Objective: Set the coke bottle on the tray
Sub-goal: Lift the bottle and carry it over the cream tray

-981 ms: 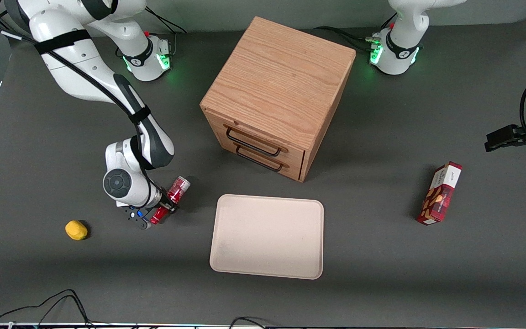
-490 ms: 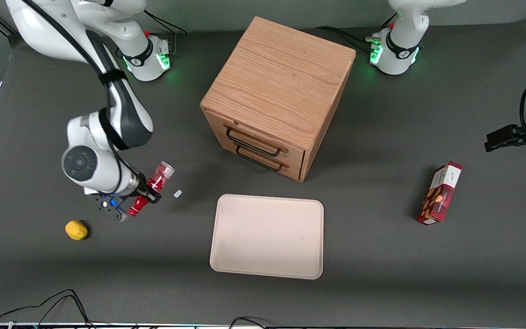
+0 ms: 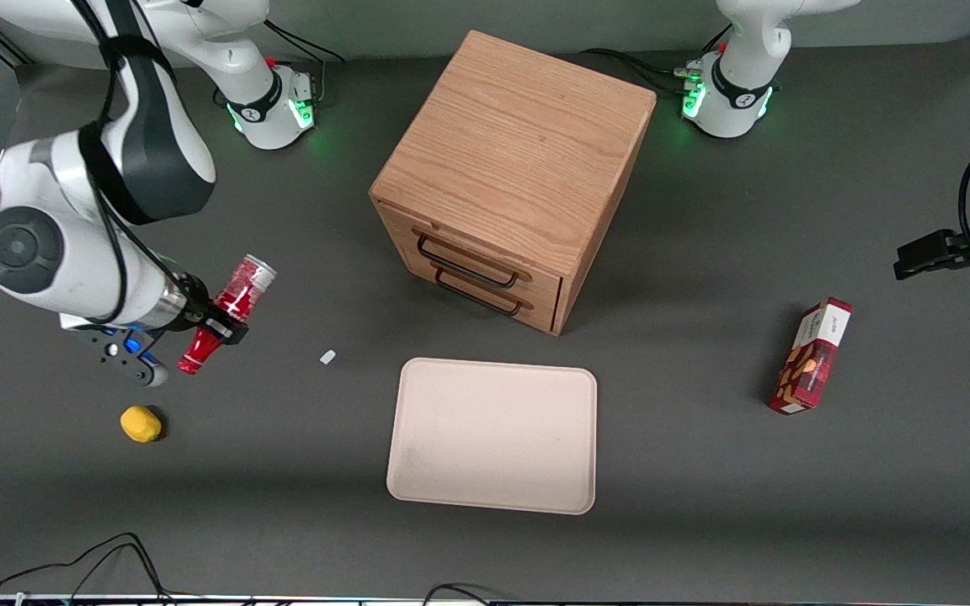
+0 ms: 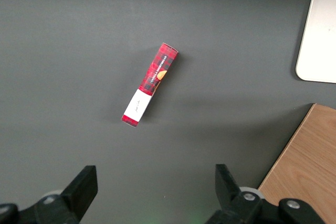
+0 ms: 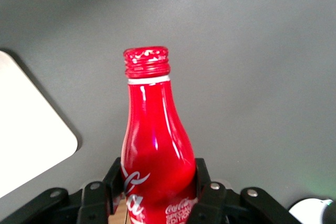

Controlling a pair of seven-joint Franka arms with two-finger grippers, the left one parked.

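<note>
My right gripper point(image 3: 222, 321) is shut on the coke bottle point(image 3: 229, 310), a slim red bottle with white script, and holds it tilted well above the table toward the working arm's end. In the right wrist view the bottle point(image 5: 156, 145) sits between my black fingers point(image 5: 203, 182), its red cap pointing away from the wrist. The pale beige tray point(image 3: 493, 434) lies flat on the table in front of the wooden drawer cabinet, nearer the front camera. A corner of the tray point(image 5: 26, 129) shows in the right wrist view.
A wooden two-drawer cabinet point(image 3: 514, 172) stands mid-table. A yellow lemon-like object point(image 3: 141, 423) lies near the working arm's end, under the held bottle. A small white scrap point(image 3: 327, 357) lies beside the tray. A red snack box point(image 3: 812, 355) lies toward the parked arm's end.
My gripper has lifted the bottle off the table and carried it up and away from the tray toward the working arm's end. A small white scrap shows where the bottle lay.
</note>
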